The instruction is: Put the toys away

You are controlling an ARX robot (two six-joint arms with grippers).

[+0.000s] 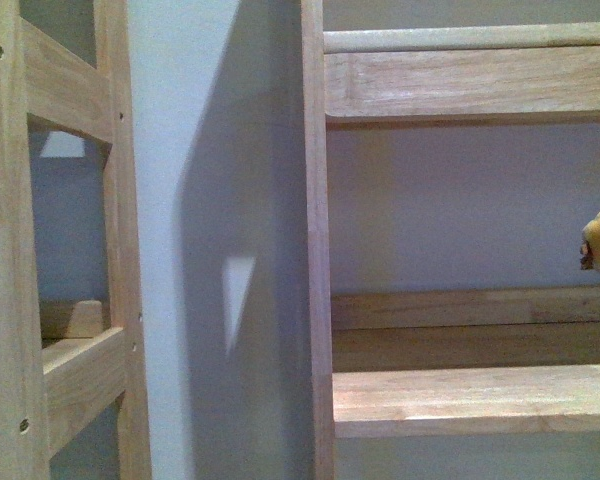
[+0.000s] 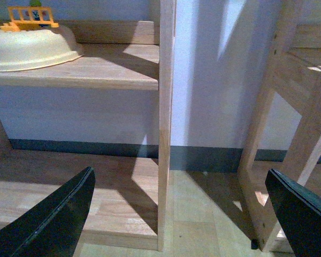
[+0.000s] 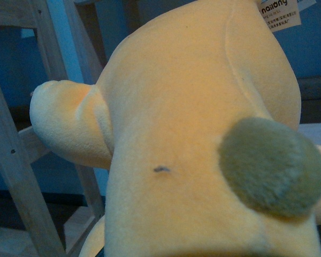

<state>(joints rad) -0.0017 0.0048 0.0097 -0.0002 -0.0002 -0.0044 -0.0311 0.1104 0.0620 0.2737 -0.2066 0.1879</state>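
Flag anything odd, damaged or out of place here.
The plush toy has a small dark mark on its yellow fabric, maybe a scuff or thread. Its edge pokes in above the shelf, not resting on it. Otherwise nothing stands out.

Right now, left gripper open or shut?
The left gripper is open: its black fingers stand wide apart, nothing between them.

Cream bowl (image 2: 27,51) on wooden shelf (image 2: 96,72)

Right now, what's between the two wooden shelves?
Just bare wall between the left shelf and the right shelf, with a shadow across it. The front view shows it.
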